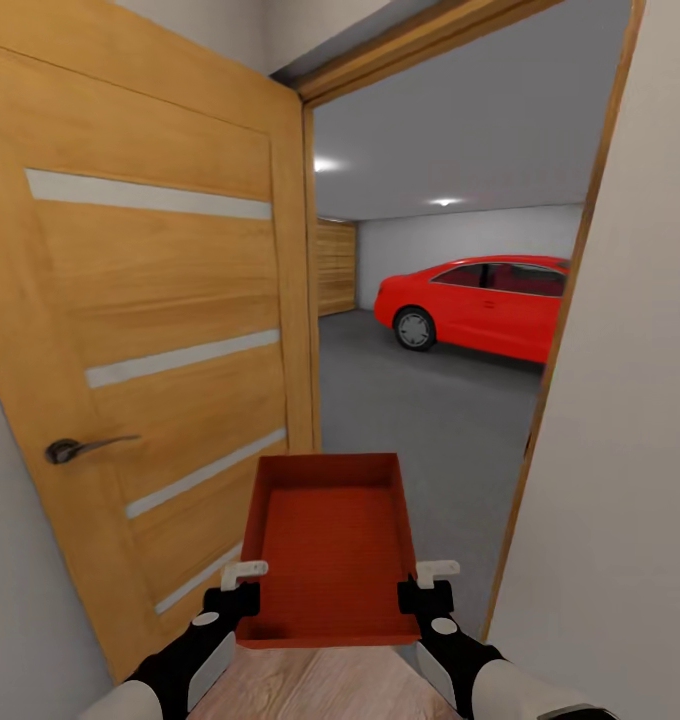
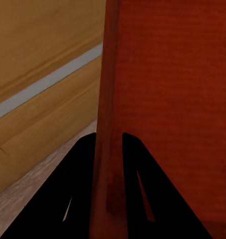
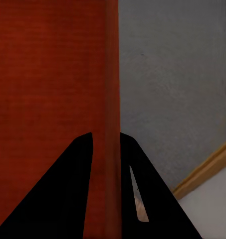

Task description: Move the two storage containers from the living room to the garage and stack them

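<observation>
Beside the open light-wood door (image 1: 160, 330), the left gripper (image 1: 242, 583) is closed on the left wall of the orange-red rectangular plastic container (image 1: 332, 545). Across the container, the right gripper (image 1: 428, 582) clamps its right wall. Beyond stands the red coupe car (image 1: 480, 305).

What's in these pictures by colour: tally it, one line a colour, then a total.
Red: 2, the bin and the car
Wood brown: 1, the door
Black: 2, the left hand and the right hand, each clamped on a side wall of the bin
Total: 5
</observation>
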Available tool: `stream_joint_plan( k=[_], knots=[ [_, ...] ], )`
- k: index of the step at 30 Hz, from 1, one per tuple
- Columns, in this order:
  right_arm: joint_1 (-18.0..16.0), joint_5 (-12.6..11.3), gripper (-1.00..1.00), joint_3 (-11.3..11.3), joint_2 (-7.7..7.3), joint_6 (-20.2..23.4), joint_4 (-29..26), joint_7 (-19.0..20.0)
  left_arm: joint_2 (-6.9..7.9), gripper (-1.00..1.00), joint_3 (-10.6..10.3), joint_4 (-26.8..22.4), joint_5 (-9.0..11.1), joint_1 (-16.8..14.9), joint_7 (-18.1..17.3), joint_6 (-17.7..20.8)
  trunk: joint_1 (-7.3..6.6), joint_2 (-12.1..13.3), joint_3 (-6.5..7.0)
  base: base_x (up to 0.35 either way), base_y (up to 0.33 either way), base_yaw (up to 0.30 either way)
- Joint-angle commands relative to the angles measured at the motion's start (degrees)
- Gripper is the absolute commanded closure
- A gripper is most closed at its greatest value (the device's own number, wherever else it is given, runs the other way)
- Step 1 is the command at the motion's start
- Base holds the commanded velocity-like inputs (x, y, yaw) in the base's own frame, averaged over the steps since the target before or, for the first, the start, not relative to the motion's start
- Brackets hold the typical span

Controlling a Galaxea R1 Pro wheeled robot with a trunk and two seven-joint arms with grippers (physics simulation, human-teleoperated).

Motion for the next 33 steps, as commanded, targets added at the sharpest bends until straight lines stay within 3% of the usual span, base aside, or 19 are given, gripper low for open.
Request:
stream_joint_plan(
  k=[1,33],
  knots=[
    [-0.02,-0.40,1.00,-0.68,0.70,-0.03,0.21,-0.36,-0.01,1.00,1.19,-0.47,-0.38,-0.09,2.00,-0.44,0.03,-0.07,-0.09,0.196,0.267,-0.271],
    [-0.02,-0.40,1.00,-0.72,0.71,-0.03,0.21,-0.36,-0.01,1.00,1.13,-0.38,-0.38,-0.09,2.00,-0.46,0.03,-0.07,-0.09,0.215,0.256,-0.286]
  ],
)
